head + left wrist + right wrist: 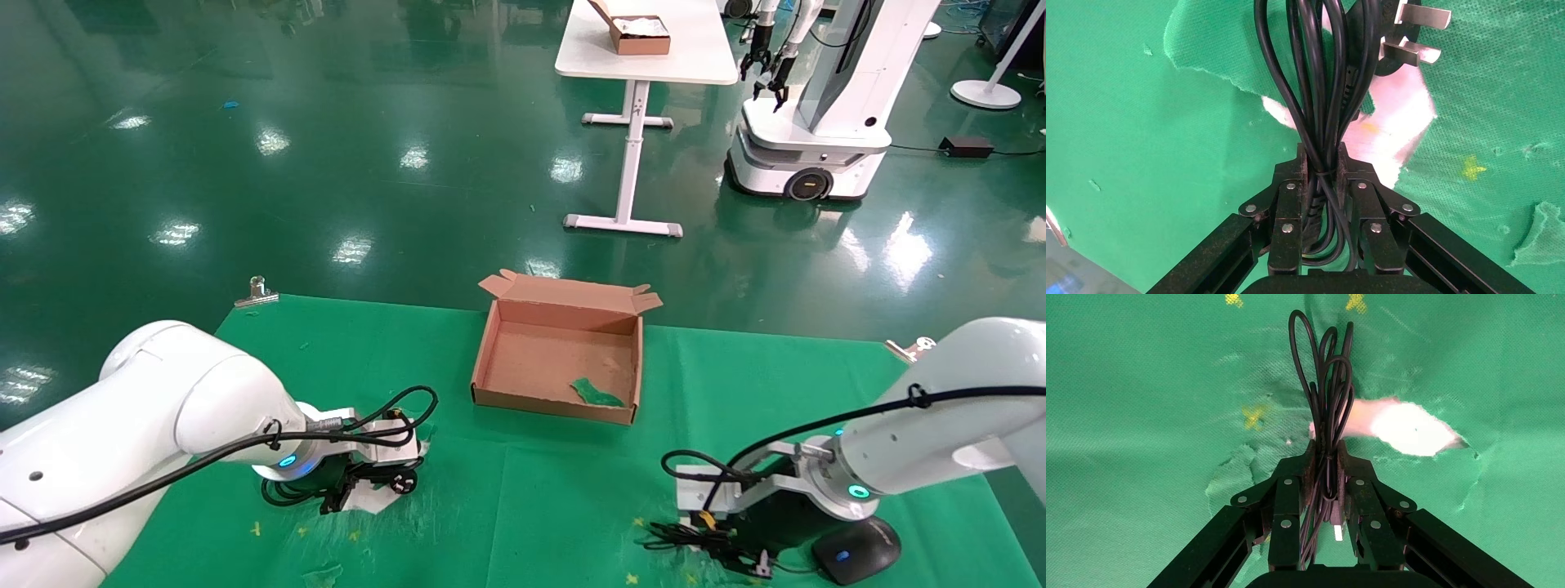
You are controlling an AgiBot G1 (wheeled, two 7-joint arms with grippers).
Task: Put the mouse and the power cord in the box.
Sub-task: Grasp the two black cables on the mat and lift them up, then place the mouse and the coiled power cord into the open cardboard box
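Note:
The brown cardboard box (556, 405) stands open at the far middle of the green cloth. At near left, my left gripper (359, 483) is low over the cloth and shut on the power cord (282, 492). In the left wrist view the thick loops (1315, 79) are pinched between the fingertips (1322, 156), with the pronged plug (1408, 30) beyond. At near right, my right gripper (709, 529) is shut on the thin bundled cable (1327, 386) of the mouse (856, 552). The black mouse lies on the cloth just right of that gripper (1326, 450).
A green scrap (598, 394) lies inside the box. The cloth is torn to white under both grippers (1398, 116) (1407, 425). Metal clips (257, 291) (911, 349) hold the cloth's far corners. Beyond are a white table (645, 49) and another robot (817, 106).

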